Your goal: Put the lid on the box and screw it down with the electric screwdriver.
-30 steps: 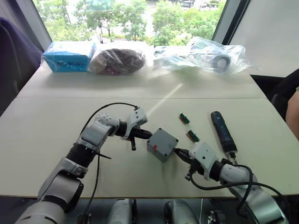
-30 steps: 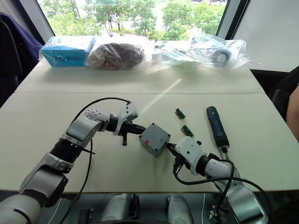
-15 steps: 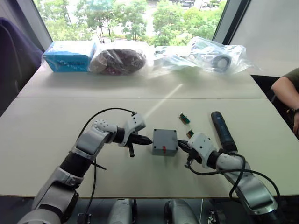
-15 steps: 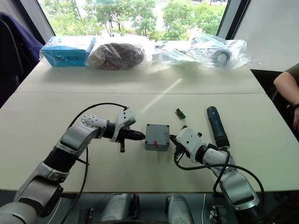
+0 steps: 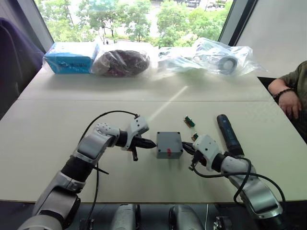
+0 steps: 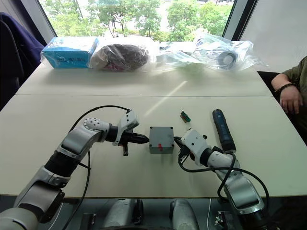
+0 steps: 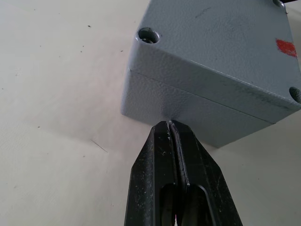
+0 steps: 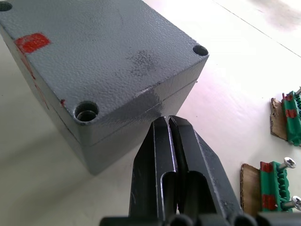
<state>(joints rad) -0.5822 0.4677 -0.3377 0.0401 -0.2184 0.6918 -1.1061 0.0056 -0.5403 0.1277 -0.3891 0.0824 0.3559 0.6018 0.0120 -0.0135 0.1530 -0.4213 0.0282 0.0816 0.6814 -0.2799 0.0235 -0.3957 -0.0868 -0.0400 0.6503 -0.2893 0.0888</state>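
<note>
The grey box (image 5: 163, 153) stands on the table with the lid (image 5: 169, 139) sitting on top; a seam shows between lid (image 7: 221, 52) and box wall (image 7: 188, 110). The lid's corner holes look empty, and a red mark is on it. My left gripper (image 5: 152, 143) is shut, its tip touching the box's left side at the seam (image 7: 169, 123). On the opposite side my right gripper (image 5: 184, 147) is shut too, its tip against the box's right wall (image 8: 168, 117). The dark electric screwdriver (image 5: 229, 135) lies on the table behind my right arm.
Two green screw holders (image 5: 189, 121) (image 8: 272, 186) lie between the box and the screwdriver. Plastic bags (image 5: 218, 56) and a blue pack (image 5: 71, 57) line the far table edge. A person's arm (image 5: 289, 91) rests at the right edge.
The box, turned cornerwise a second ago, now sits square between my two shut grippers, which have closed in on its sides. The person's arm has come further into view.
</note>
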